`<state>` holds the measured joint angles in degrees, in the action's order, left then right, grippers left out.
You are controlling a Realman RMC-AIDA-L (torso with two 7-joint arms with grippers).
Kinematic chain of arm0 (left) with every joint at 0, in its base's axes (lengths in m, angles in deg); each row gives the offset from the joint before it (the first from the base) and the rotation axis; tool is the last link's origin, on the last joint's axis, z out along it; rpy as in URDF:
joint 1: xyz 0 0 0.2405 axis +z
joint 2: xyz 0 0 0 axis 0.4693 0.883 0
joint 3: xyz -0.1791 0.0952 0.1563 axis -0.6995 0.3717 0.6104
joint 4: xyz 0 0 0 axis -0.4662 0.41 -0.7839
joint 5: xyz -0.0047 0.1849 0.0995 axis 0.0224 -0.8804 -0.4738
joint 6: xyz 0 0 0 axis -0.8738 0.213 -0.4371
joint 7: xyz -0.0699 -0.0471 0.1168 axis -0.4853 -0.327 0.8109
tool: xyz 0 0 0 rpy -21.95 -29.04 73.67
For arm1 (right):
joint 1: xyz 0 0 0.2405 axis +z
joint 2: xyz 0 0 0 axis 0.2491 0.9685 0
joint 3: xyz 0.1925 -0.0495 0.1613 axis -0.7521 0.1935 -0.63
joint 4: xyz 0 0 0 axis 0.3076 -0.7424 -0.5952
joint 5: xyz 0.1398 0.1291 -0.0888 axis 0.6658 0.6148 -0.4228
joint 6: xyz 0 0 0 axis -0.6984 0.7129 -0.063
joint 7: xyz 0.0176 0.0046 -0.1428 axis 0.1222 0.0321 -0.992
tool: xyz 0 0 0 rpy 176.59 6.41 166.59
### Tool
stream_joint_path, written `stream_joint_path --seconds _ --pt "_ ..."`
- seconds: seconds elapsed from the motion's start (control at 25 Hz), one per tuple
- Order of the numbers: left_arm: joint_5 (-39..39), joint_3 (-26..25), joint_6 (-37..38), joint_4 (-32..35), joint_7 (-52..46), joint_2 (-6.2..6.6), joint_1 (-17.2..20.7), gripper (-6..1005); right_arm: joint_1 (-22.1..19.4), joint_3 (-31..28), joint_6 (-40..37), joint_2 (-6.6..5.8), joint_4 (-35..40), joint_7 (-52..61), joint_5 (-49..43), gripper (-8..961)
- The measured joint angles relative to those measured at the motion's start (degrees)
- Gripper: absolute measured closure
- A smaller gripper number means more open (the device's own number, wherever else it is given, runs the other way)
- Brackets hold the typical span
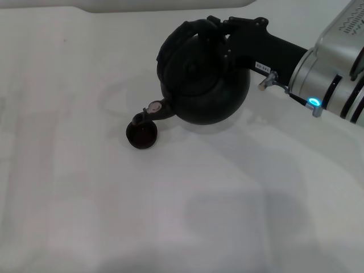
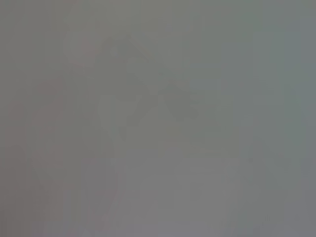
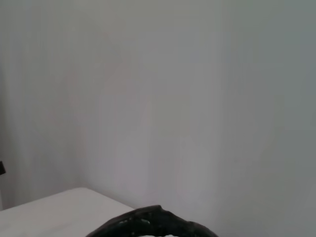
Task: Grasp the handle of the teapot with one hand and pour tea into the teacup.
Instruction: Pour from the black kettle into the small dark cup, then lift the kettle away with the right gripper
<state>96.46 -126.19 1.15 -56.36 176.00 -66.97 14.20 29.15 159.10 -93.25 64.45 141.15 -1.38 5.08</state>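
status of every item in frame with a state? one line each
teapot: lifted, tilted toward the cup, spout down.
handle: gripped by the right hand.
spout: over the teacup rim; no stream can be made out.
teacup: upright on the table, contents not discernible.
right hand: closed around the handle, holding the pot.
left hand: not in view.

- A white desk (image 1: 170,216) fills the head view, its surface plain and smooth.
- Soft grey shadows lie across the desk toward its near edge.
- At its far edge a pale rounded object (image 1: 165,4) shows in part; what it is cannot be told.
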Motion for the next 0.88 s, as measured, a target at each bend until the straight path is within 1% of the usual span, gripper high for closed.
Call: stream_joint_path --seconds 0.28,0.52,0.88 --pt "-0.04 0.06 0.0 -0.38 -0.03 -0.06 0.02 120 0.13 0.62 0.5 0.07 0.7 -2.4 -0.04 751" --pt "-0.04 0.04 -0.01 -0.59 -0.03 -0.09 0.06 120 0.13 3.04 5.32 0.09 3.37 -5.33 -0.01 752" --pt "-0.03 0.04 -0.01 -0.71 -0.06 -0.09 0.09 121 0.21 3.65 6.07 0.27 3.79 -8.58 0.4 755"
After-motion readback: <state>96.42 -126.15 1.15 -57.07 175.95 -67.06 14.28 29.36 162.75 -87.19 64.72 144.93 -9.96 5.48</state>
